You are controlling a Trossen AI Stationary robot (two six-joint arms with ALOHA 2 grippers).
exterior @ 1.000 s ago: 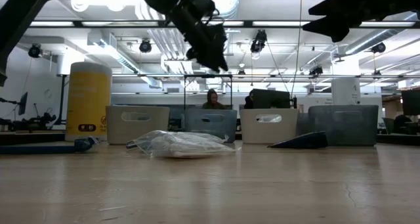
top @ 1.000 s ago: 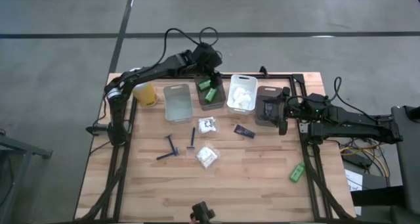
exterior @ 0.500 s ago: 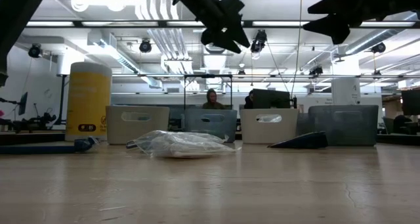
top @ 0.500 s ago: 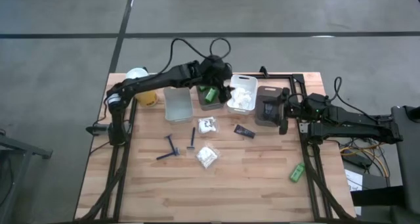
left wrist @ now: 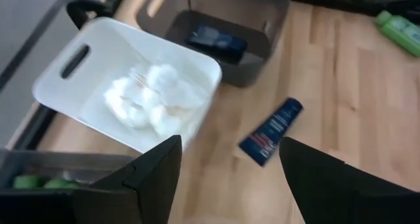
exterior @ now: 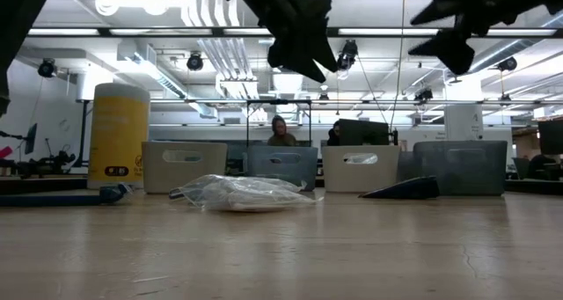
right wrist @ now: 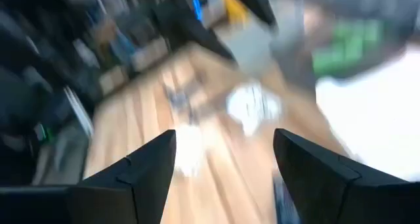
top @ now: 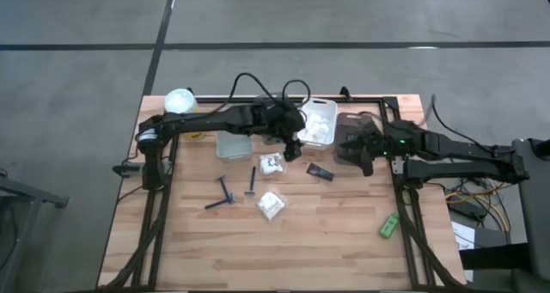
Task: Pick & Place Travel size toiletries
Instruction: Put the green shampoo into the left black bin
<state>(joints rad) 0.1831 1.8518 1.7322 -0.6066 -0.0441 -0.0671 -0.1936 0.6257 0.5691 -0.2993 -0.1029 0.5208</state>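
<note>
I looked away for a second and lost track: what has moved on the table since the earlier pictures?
The left gripper, empty with fingers apart, swung from the bin with green tubes past the white bin toward the loose white packet. The right gripper edged left over the dark bin. Razors, black sachet and stray green tube stayed put.

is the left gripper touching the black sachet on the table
Apart. The left wrist view shows the black sachet lying flat on the wood, with bare table around it, beyond the open left gripper, whose jaws are empty.

White bin (left wrist: 98,73), dark blue sachet (left wrist: 270,131)
</note>
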